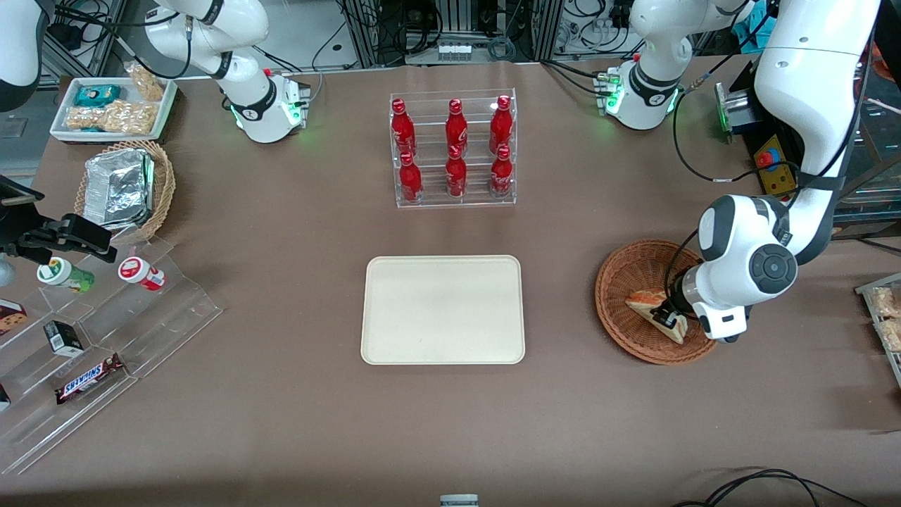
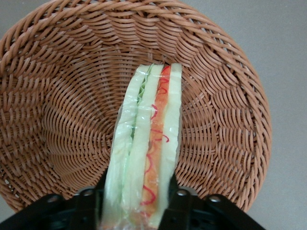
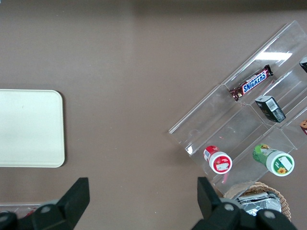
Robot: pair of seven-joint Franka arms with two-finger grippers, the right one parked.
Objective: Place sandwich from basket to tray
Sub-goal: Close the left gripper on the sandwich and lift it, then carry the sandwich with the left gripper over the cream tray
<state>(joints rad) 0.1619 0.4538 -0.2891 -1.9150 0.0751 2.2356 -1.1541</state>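
Note:
The sandwich [image 1: 644, 301], a wrapped triangular wedge with white bread and orange and pale green layers, lies in the reddish-brown wicker basket [image 1: 614, 282] toward the working arm's end of the table. My left gripper [image 1: 665, 317] is down in the basket, closing on the sandwich's middle. In the left wrist view the black fingers [image 2: 173, 191] are on both sides of the sandwich [image 2: 148, 139] over the basket's weave [image 2: 72, 96]. The cream-beige tray [image 1: 443, 310] lies flat mid-table, beside the basket, with nothing on it; its corner also shows in the right wrist view [image 3: 29, 127].
A clear rack of red bottles [image 1: 454, 148] stands farther from the camera than the tray. Toward the parked arm's end are a tan basket with a foil packet [image 1: 127, 186], a white snack tray [image 1: 112, 105] and a clear stepped shelf [image 1: 105, 331] of snacks.

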